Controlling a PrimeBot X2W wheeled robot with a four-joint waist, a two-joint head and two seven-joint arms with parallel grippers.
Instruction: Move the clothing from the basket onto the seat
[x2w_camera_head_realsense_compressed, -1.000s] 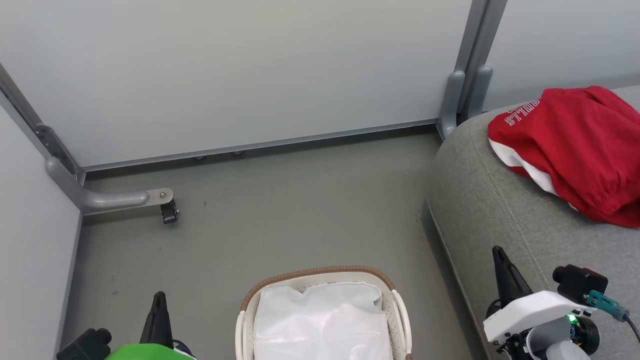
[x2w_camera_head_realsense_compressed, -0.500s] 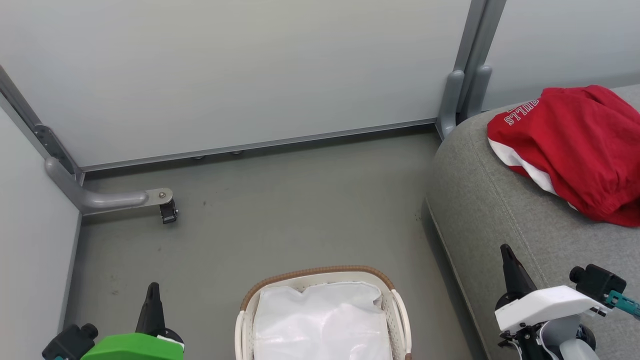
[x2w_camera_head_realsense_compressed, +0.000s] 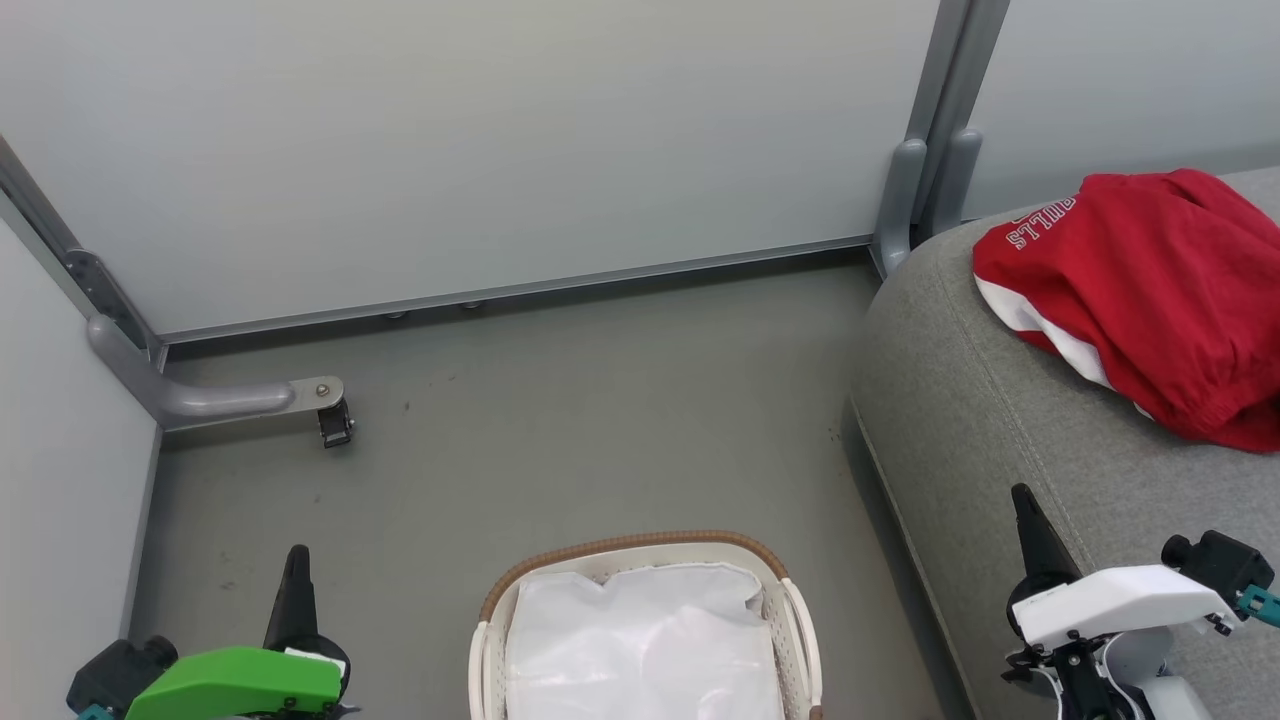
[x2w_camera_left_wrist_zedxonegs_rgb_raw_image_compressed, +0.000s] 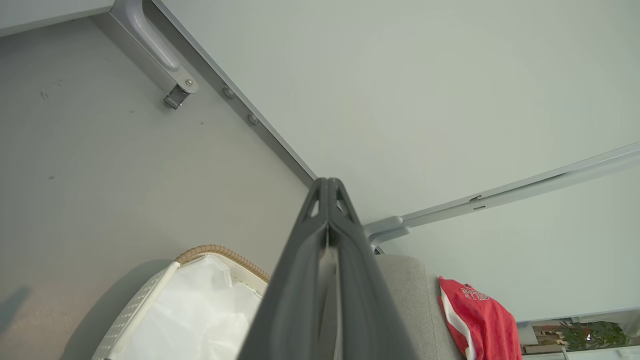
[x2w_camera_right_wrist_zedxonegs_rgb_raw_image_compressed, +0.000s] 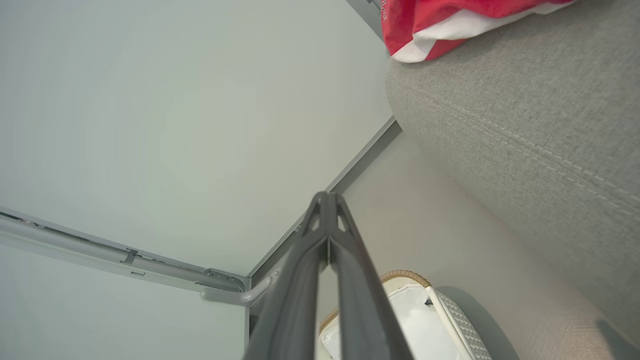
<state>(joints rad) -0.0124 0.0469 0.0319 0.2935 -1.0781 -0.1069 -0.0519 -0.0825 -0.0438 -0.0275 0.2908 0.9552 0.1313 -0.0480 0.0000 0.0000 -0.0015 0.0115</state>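
Head view: red garment (x2w_camera_head_realsense_compressed: 1150, 290) on seat (x2w_camera_head_realsense_compressed: 1000, 400), two o'clock; basket (x2w_camera_head_realsense_compressed: 630, 545) emptied, so left gripper (x2w_camera_head_realsense_compressed: 297, 570), right gripper (x2w_camera_head_realsense_compressed: 1025, 505) idle, jaws closed.

We are reading "ULLS" in white block letters (x2w_camera_head_realsense_compressed: 1043, 222), upside down in the head view, on the red clothing (x2w_camera_head_realsense_compressed: 1140, 300); any letter before them is lying too creased to tell.

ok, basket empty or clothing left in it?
Empty as far as visible: the basket holds just its white liner; the clothing lies on the seat. Basket's near end is cropped.
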